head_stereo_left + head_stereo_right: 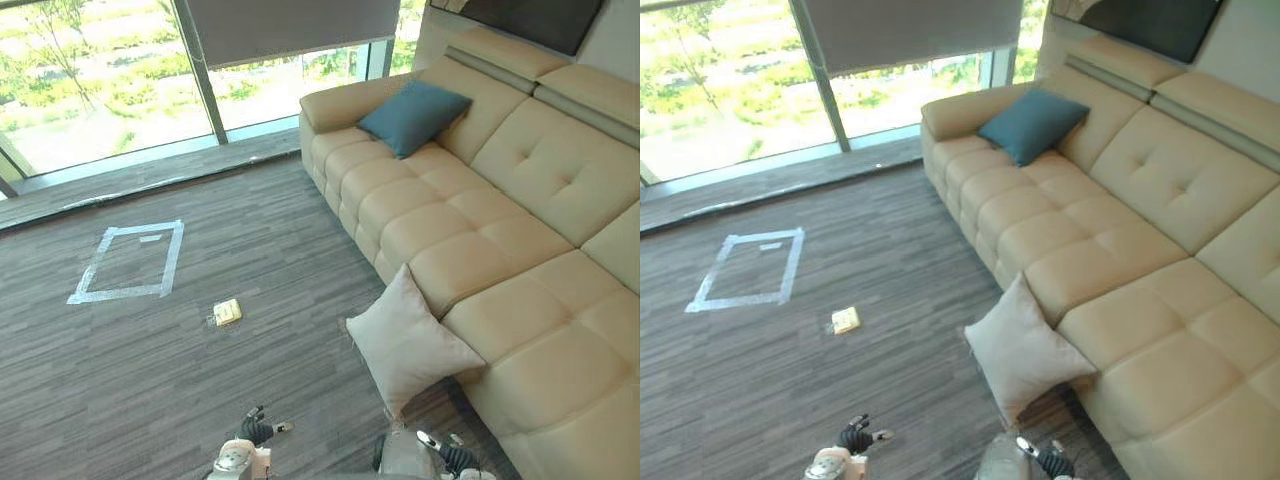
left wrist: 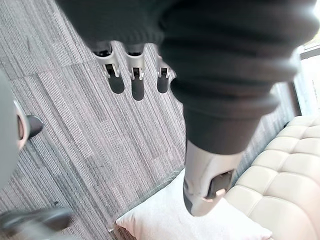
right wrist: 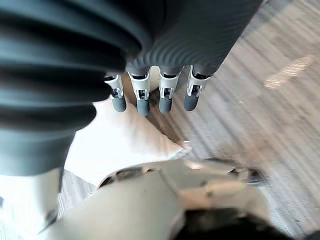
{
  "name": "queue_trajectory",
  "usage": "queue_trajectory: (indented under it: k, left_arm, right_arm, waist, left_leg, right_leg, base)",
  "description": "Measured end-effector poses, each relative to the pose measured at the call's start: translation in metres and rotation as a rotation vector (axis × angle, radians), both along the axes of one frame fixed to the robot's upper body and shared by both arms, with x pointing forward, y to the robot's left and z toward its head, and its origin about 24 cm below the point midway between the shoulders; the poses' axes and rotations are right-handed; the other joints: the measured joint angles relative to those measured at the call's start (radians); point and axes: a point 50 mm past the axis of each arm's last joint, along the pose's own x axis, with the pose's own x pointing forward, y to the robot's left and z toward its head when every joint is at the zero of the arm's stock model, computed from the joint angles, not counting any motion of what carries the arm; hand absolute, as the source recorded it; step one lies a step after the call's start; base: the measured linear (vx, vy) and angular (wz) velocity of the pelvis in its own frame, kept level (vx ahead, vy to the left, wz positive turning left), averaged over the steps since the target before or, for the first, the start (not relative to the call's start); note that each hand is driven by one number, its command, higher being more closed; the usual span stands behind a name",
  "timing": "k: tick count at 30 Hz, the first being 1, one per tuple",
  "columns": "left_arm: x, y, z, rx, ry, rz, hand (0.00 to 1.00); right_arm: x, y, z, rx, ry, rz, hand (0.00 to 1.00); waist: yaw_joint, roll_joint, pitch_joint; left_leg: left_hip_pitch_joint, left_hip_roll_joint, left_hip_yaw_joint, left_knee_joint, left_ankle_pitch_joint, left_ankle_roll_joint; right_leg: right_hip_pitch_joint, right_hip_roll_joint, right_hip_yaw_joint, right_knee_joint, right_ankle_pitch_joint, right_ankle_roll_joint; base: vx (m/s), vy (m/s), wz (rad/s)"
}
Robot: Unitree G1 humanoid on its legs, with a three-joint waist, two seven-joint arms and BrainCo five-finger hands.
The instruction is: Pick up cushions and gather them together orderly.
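A: Two cushions, where?
B: I see the pale cushion (image 1: 410, 345) on the floor (image 1: 200, 380) against the sofa (image 1: 520, 250), the blue cushion (image 1: 413, 115) on its far seat.
A: Hands?
B: Left hand (image 2: 136, 82) and right hand (image 3: 165, 95): fingers straight, empty.

Lounge, beige sofa (image 1: 470, 260), carpet (image 1: 250, 230), tall windows (image 1: 90, 80)

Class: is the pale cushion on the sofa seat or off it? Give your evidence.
Off it. The pale cushion stands on the carpet, leaning against the front of the sofa, below its seat.
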Motion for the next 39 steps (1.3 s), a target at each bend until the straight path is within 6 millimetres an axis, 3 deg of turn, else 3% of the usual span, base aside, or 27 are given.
queue_trajectory:
  k: [2,4,5,6,7,8,10,11,13,15,16,17,18,21,23,24,26,28,29,31,34,37,38,39]
  left_arm:
    - [-0.001,-0.014,-0.002,-0.032,0.016,-0.008,0.0]
    - [0.002,-0.02,-0.002,-0.039,0.011,-0.022,0.0]
    - [0.002,-0.022,-0.002,-0.045,0.01,-0.025,0.0]
    - [0.003,-0.024,-0.001,-0.052,0.003,-0.022,0.0]
    - [0.005,-0.024,0.0,-0.054,-0.004,-0.017,0.0]
    - [0.005,-0.023,0.001,-0.054,-0.016,-0.011,0.0]
    - [0.006,-0.023,0.002,-0.056,-0.022,-0.006,0.0]
    - [0.008,-0.022,0.003,-0.057,-0.032,0.005,0.0]
    - [0.009,-0.021,0.004,-0.057,-0.041,0.019,0.0]
    - [0.011,-0.019,0.005,-0.057,-0.051,0.029,0.0]
    - [0.011,-0.02,0.005,-0.057,-0.055,0.03,0.0]
    - [0.011,-0.02,0.005,-0.058,-0.057,0.033,0.0]
    - [0.01,-0.016,0.004,-0.053,-0.054,0.044,0.0]
    - [0.005,-0.006,0.003,-0.029,-0.044,0.054,0.0]
    - [0.003,-0.001,0.003,-0.014,-0.037,0.049,0.0]
    - [0.003,0.0,0.003,-0.011,-0.035,0.049,0.0]
    - [-0.001,0.006,0.001,0.006,-0.016,0.052,0.0]
    - [-0.004,0.007,-0.001,0.009,-0.003,0.06,0.0]
    - [-0.005,0.007,-0.001,0.008,0.001,0.06,0.0]
    - [-0.008,0.003,-0.003,-0.002,0.02,0.062,0.0]
    - [-0.009,-0.002,-0.005,-0.017,0.038,0.056,0.0]
    - [-0.004,-0.002,-0.002,-0.018,0.015,0.053,0.0]
    - [-0.002,-0.003,-0.001,-0.019,0.004,0.053,0.0]
    - [-0.001,-0.003,-0.001,-0.022,0.001,0.052,0.0]
  right_arm:
    - [0.0,-0.01,0.002,-0.025,0.003,-0.008,0.0]
    - [-0.001,-0.011,0.001,-0.021,0.005,-0.02,0.0]
    - [-0.004,-0.011,0.001,-0.019,0.014,-0.039,0.0]
    - [-0.012,-0.01,-0.002,-0.012,0.044,-0.05,0.0]
    - [-0.013,-0.011,-0.002,-0.012,0.051,-0.051,0.0]
    - [-0.015,-0.01,-0.003,-0.009,0.063,-0.054,0.0]
    - [-0.016,-0.01,-0.004,-0.007,0.065,-0.057,0.0]
    - [-0.015,-0.009,-0.004,-0.006,0.062,-0.057,0.0]
    - [-0.014,-0.009,-0.004,-0.006,0.061,-0.057,0.0]
    - [-0.015,-0.008,-0.004,-0.005,0.063,-0.059,0.0]
    - [-0.016,-0.01,-0.004,-0.011,0.062,-0.059,0.0]
    - [-0.016,-0.01,-0.003,-0.012,0.063,-0.059,0.0]
    - [-0.015,-0.004,-0.004,0.005,0.058,-0.057,0.0]
    - [-0.013,0.005,-0.005,0.024,0.045,-0.055,0.0]
    - [-0.011,0.007,-0.004,0.027,0.04,-0.051,0.0]
    - [-0.011,0.007,-0.004,0.027,0.039,-0.049,0.0]
    - [-0.006,0.006,-0.003,0.021,0.027,-0.034,0.0]
    - [0.0,0.003,-0.001,0.007,0.018,-0.003,0.0]
    - [0.001,0.002,-0.001,0.003,0.016,-0.001,0.0]
    - [0.008,-0.008,0.002,-0.023,0.006,0.006,0.0]
    - [0.007,-0.009,0.002,-0.025,0.007,-0.002,0.0]
    - [0.0,-0.009,0.0,-0.026,0.026,0.001,0.0]
    - [0.0,-0.01,0.0,-0.029,0.029,0.004,0.0]
    - [0.001,-0.011,0.001,-0.033,0.029,0.005,0.0]
  waist:
    - [0.0,0.063,0.009]
    - [-0.006,0.07,0.008]
    - [-0.016,0.063,0.014]
    - [-0.021,0.058,0.018]
    - [-0.018,0.057,0.018]
    - [-0.013,0.054,0.019]
    - [-0.008,0.051,0.018]
    - [0.003,0.049,0.018]
    - [0.012,0.046,0.018]
    - [0.02,0.043,0.019]
    - [0.023,0.052,0.015]
    - [0.025,0.054,0.014]
    - [0.024,0.033,0.001]
    - [0.026,-0.009,-0.018]
    - [0.025,-0.018,-0.024]
    - [0.025,-0.017,-0.023]
    - [0.022,-0.01,-0.02]
    - [0.023,0.011,-0.025]
    - [0.023,0.017,-0.024]
    - [0.02,0.051,-0.02]
    - [-0.001,0.066,-0.019]
    - [0.006,0.053,-0.011]
    - [0.03,0.052,-0.01]
    - [0.033,0.056,-0.009]
  left_leg:
    - [0.013,0.051,-0.02,0.033,-0.011,-0.049]
    - [-0.022,0.069,-0.037,0.123,-0.006,-0.058]
    - [-0.081,0.11,-0.062,0.279,0.007,-0.082]
    - [-0.146,0.166,-0.079,0.478,0.034,-0.164]
    - [-0.159,0.182,-0.076,0.525,0.028,-0.177]
    - [-0.189,0.211,-0.066,0.613,0.002,-0.174]
    - [-0.218,0.204,-0.049,0.586,-0.032,-0.133]
    - [-0.238,0.173,-0.069,0.496,-0.049,-0.102]
    - [-0.267,0.118,-0.159,0.354,-0.053,-0.092]
    - [-0.293,0.041,-0.333,0.19,-0.034,-0.079]
    - [-0.304,0.039,-0.364,0.12,0.035,-0.057]
    - [-0.304,0.04,-0.362,0.124,0.089,-0.057]
    - [-0.282,0.031,-0.306,0.128,0.067,-0.041]
    - [-0.244,0.003,-0.2,0.083,0.045,-0.017]
    - [-0.205,-0.003,-0.114,0.043,0.044,-0.013]
    - [-0.193,-0.003,-0.095,0.036,0.044,-0.012]
    - [-0.12,-0.004,-0.014,0.0,0.044,-0.012]
    - [-0.068,-0.001,0.065,-0.025,0.044,-0.012]
    - [-0.066,0.001,0.075,-0.026,0.044,-0.012]
    - [-0.054,0.011,0.153,-0.03,0.046,-0.016]
    - [-0.059,0.02,0.169,0.047,0.059,-0.037]
    - [-0.13,0.1,0.169,0.351,0.063,-0.046]
    - [-0.188,0.134,0.146,0.472,0.004,-0.072]
    - [-0.199,0.135,0.13,0.478,-0.016,-0.07]
  right_leg:
    - [0.014,0.032,-0.015,0.059,-0.07,-0.002]
    - [0.024,0.028,-0.016,0.067,-0.114,0.001]
    - [0.064,0.032,-0.039,0.046,-0.132,-0.001]
    - [0.134,0.054,-0.045,0.004,-0.147,-0.003]
    - [0.155,0.062,-0.044,-0.008,-0.149,-0.004]
    - [0.207,0.088,-0.03,-0.055,-0.15,-0.007]
    - [0.247,0.114,0.011,-0.1,-0.153,0.01]
    - [0.253,0.124,0.058,-0.117,-0.15,0.016]
    - [0.253,0.129,0.122,-0.125,-0.151,0.026]
    - [0.246,0.13,0.204,-0.121,-0.158,0.05]
    - [0.23,0.143,0.252,-0.091,-0.175,0.073]
    - [0.225,0.148,0.273,-0.075,-0.185,0.081]
    - [0.223,0.133,0.328,-0.06,-0.198,0.105]
    - [0.195,0.099,0.402,-0.061,-0.198,0.122]
    - [0.152,0.06,0.299,-0.04,-0.16,0.167]
    - [0.146,0.05,0.262,-0.029,-0.155,0.168]
    - [0.134,-0.009,0.03,0.018,-0.14,0.144]
    - [0.134,-0.051,-0.214,0.047,-0.128,0.079]
    - [0.133,-0.054,-0.236,0.047,-0.126,0.072]
    - [0.119,-0.062,-0.356,0.061,-0.103,0.021]
    - [0.154,-0.04,-0.339,-0.004,-0.104,0.022]
    - [0.249,-0.003,-0.308,-0.131,-0.102,0.024]
    - [0.27,0.016,-0.254,-0.186,-0.104,0.028]
    - [0.273,0.019,-0.243,-0.191,-0.102,0.03]
  base:
    - [0.4,-0.138,0.12]
    - [0.28,-0.183,0.15]
    - [0.31,-0.278,0.35]
    - [0.24,-0.23,0.27]
    - [0.19,-0.137,-0.12]
    - [0.15,-0.084,-0.55]
    - [0.16,-0.065,-0.79]
    - [0.18,0.018,-1.14]
    - [0.21,0.086,-1.09]
    - [0.27,0.202,-1.27]
    - [0.22,0.213,-1.33]
    - [0.22,0.24,-1.23]
    - [0.18,0.204,-0.96]
    - [0.24,0.278,-1.03]
    - [0.25,0.237,-0.83]
    - [0.14,0.148,-0.86]
    - [0.12,0.105,-0.84]
    - [0.12,0.068,-0.92]
    - [0.12,0.014,-0.96]
    - [0.12,-0.008,-0.94]
    - [0.11,-0.048,-0.48]
    - [0.09,-0.048,-0.39]
    - [0.04,-0.005,-0.57]
    - [0.04,0.039,-0.87]
